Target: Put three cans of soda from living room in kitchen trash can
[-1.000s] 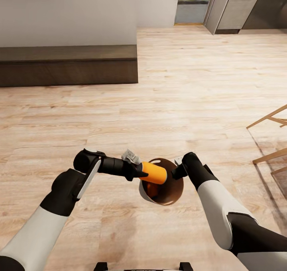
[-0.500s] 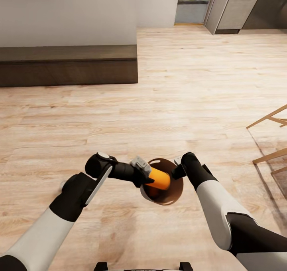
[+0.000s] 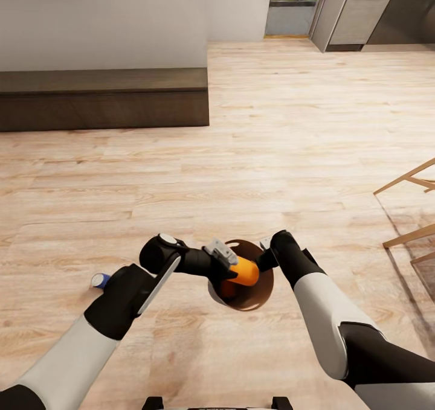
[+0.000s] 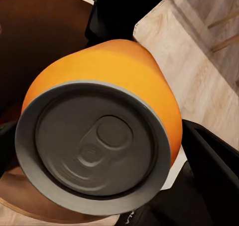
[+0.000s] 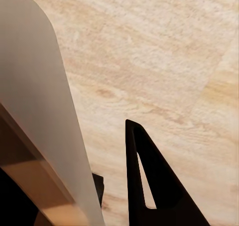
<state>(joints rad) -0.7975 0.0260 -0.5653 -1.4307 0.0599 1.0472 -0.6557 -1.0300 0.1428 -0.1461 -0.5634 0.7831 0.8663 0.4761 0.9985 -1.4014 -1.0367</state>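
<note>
Currently the orange can (image 3: 243, 272) sits at lower centre of the head view, held over the open mouth of the trash can (image 3: 257, 298). Can body is bright orange; in the left wrist view its grey end with the pull tab (image 4: 92, 145) faces the camera. Its long axis lies roughly level, running left to right across the frame, silver-topped end toward the left claw (image 3: 226, 269). Left claw is clenched on that can, dark fingers on either side of it. Left arm reaches in from lower left, forearm angled up and rightward, wrist bent toward the bin.

Trash can shows a brown inside and a pale grey-beige wall (image 5: 47, 116), rim tilted toward the upper right. Right claw (image 3: 266, 254) grips the bin's upper-right rim; the wall passes between its dark fingers (image 5: 154, 186). Right arm comes from lower right, elbow bent.

A dark blue can (image 3: 100, 281) lies on the wooden floor (image 3: 272, 132) at lower left, beside the left forearm.
</note>
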